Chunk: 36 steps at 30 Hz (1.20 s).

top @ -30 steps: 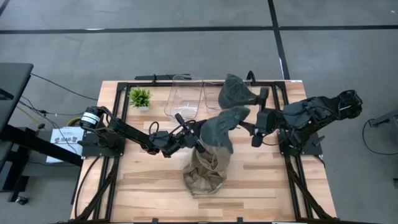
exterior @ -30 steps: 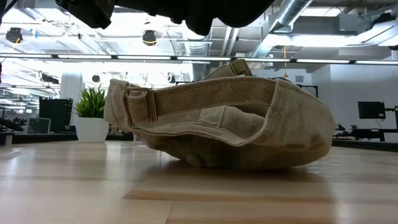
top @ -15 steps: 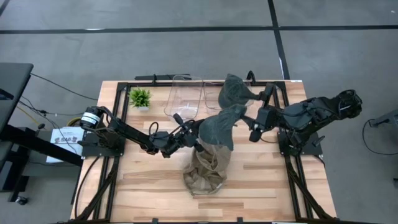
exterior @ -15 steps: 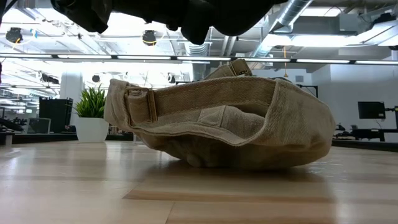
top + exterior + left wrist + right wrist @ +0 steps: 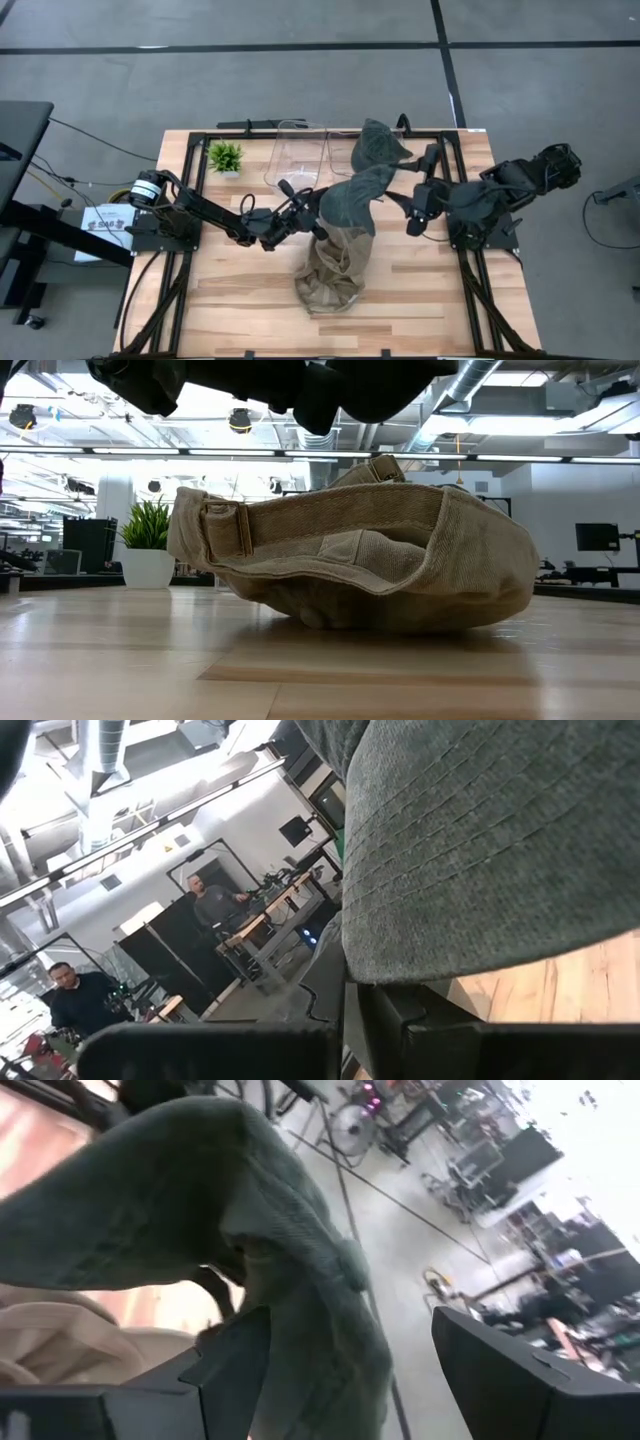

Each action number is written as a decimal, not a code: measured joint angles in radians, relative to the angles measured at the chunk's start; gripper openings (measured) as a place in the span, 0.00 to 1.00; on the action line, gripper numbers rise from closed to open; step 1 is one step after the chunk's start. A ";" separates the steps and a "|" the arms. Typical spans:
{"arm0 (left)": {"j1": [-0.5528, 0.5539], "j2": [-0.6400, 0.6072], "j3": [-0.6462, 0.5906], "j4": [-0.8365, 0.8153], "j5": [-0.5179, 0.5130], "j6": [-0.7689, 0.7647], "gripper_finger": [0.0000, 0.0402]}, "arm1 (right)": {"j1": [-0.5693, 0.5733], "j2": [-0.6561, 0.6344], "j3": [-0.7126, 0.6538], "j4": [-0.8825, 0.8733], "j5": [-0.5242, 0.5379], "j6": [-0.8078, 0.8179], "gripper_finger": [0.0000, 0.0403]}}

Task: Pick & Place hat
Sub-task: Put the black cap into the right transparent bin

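A dark grey-green hat [image 5: 352, 200] hangs in the air over the table's middle, above a tan hat [image 5: 332, 270] that lies crown down on the wood [image 5: 350, 560]. My left gripper [image 5: 315, 215] reaches in from the left and is shut on the dark hat [image 5: 480, 840]. My right gripper [image 5: 408, 212] is open just right of it, and the hat [image 5: 200, 1210] shows ahead between the spread fingers; I cannot tell whether they touch it. The dark hat's far part reaches toward the far edge, by the clear bins. My left gripper holds the dark hat by its stitched brim [image 5: 400, 960], pinched at the brim's edge. It comes from the table's left, roughly level. The hat is lifted clear and hangs over the tan hat.
Two clear bins [image 5: 295, 155] stand at the far middle of the table, and a small potted plant [image 5: 225, 157] at the far left [image 5: 148, 540]. Black frame rails run along the left and right sides. Bare wood lies near the front edge. People stand in the room beyond.
My right arm has moved and turned a little, its gripper staying beside the hat. The dark hat's right end has risen slightly toward the far edge. The tan hat has kept still.
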 joint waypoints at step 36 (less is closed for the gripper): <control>0.015 0.000 -0.002 -0.016 -0.332 0.472 0.04 | -0.350 -0.012 -0.011 -0.277 -0.408 1.127 0.63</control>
